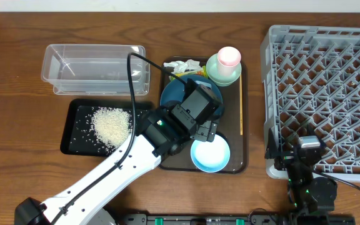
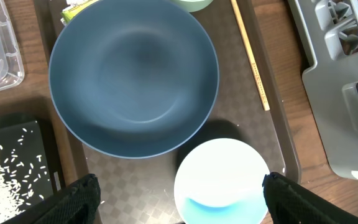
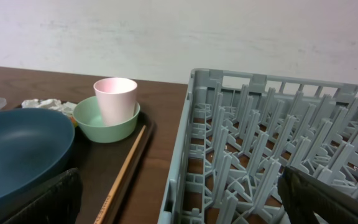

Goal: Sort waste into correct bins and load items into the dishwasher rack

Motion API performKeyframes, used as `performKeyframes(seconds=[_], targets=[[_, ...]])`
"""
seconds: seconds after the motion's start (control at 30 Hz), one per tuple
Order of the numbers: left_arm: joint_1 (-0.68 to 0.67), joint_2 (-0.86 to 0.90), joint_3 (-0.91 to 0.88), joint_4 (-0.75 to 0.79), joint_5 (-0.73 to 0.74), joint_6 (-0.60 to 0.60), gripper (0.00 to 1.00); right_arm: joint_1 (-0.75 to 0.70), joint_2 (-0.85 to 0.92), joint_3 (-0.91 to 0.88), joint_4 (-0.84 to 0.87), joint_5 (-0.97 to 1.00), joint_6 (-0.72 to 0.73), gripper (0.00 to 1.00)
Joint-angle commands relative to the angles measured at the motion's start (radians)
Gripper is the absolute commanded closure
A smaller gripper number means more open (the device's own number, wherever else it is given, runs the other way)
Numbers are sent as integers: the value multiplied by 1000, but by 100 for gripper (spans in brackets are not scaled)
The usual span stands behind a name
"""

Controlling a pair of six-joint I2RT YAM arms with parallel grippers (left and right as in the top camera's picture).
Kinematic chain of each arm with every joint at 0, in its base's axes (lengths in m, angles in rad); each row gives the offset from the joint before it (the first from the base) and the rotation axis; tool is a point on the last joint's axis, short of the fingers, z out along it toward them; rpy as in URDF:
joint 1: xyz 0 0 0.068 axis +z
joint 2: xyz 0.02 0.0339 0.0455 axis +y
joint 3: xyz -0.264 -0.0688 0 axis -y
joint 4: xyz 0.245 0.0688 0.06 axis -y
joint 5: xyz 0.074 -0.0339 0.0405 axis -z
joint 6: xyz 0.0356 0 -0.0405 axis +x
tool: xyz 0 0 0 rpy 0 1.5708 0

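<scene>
The left end effector [image 2: 179, 186] is seen with its fingers [image 2: 79, 199] set wide apart and nothing clamped between them. It is held above the brown serving tray [image 2: 229, 93], over the small light-blue bowl [image 2: 222, 180], whose white inside faces up. Just beyond that bowl, the large dark-blue bowl [image 2: 133, 78] is seated on the same tray, upright, its rim close to the smaller bowl's. A thin wooden stick [image 2: 249, 53] is laid along the tray's right side. At the tray's far end the pale mint-green bowl [image 3: 107, 124] is placed, with the small pink cup [image 3: 115, 99] stood upright inside it. The crumpled white tissue [image 1: 185, 65] and the yellow wrapper [image 2: 79, 7] are found at the far left corner of the tray, beside the dark-blue bowl.

The right end effector [image 3: 179, 177] is likewise spread wide and nothing is gripped. It is positioned low at the near left corner of the dishwasher rack [image 1: 267, 50], which is stood on the bench [image 1: 11, 94] to the right of the tray.

To the left of the tray, the heap of rice [image 1: 111, 124] is held in the black tray [image 1: 74, 134], with loose grains scattered around it. The clear container [image 1: 49, 62] is set just beyond the black tray.
</scene>
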Motion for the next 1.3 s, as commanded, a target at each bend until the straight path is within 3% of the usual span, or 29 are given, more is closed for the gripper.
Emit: performKeyframes(seconds=[0.0, 1.27], targets=[[-1, -4, -2, -4, -14, -2, 14, 9, -6, -2, -4, 6, -13, 1], [-1, -4, -3, -19, -8, -2, 13, 9, -5, -2, -4, 6, -13, 1]])
